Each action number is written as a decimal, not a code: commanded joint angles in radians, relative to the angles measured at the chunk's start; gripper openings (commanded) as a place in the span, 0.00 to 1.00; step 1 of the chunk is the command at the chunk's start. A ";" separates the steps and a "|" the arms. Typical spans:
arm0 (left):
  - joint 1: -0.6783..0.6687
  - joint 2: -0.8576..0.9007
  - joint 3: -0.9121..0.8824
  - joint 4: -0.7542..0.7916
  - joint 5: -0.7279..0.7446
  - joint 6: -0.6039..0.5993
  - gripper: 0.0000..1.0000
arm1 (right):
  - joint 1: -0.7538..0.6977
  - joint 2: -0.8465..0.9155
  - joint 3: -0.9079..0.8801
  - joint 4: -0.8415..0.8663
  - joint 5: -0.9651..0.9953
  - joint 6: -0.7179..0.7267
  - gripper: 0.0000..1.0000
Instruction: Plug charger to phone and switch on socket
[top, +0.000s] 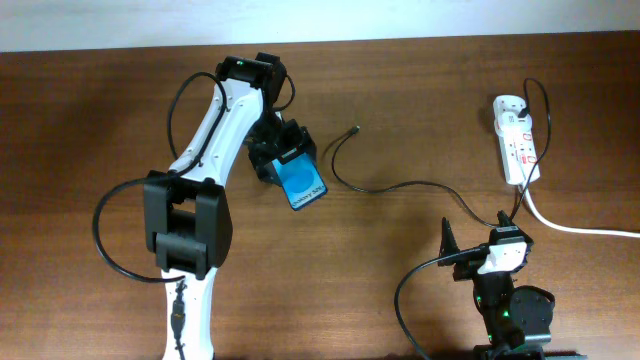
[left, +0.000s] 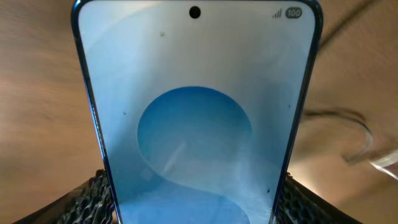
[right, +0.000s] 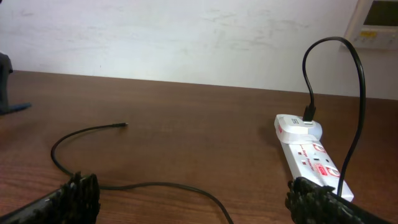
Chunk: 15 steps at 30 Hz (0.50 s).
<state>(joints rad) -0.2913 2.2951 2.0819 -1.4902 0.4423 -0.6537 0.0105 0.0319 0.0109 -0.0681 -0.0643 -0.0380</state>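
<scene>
Blue-screened phone (top: 301, 182) sits pinched in the left tool (top: 284, 160); the right tool (right: 193, 196), spread wide, likely must next grasp the charger (top: 390, 187) near its tip for plugging

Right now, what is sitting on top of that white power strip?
A white plug block sits on the socket at its far end, with the charger plugged into it and looping over. Red switch marks show. What lies beneath the block is covered.
</scene>
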 joint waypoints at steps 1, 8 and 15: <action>0.028 -0.001 0.029 -0.064 0.264 -0.066 0.00 | -0.005 -0.006 -0.005 -0.005 -0.006 0.000 0.98; 0.073 -0.001 0.029 -0.107 0.551 -0.073 0.00 | -0.005 -0.006 -0.005 -0.005 -0.006 0.000 0.98; 0.141 -0.001 0.029 -0.114 0.592 -0.243 0.00 | -0.005 -0.006 -0.005 -0.003 -0.006 0.000 0.98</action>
<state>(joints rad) -0.1719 2.2951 2.0838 -1.6009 0.9878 -0.8173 0.0105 0.0319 0.0109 -0.0681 -0.0643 -0.0376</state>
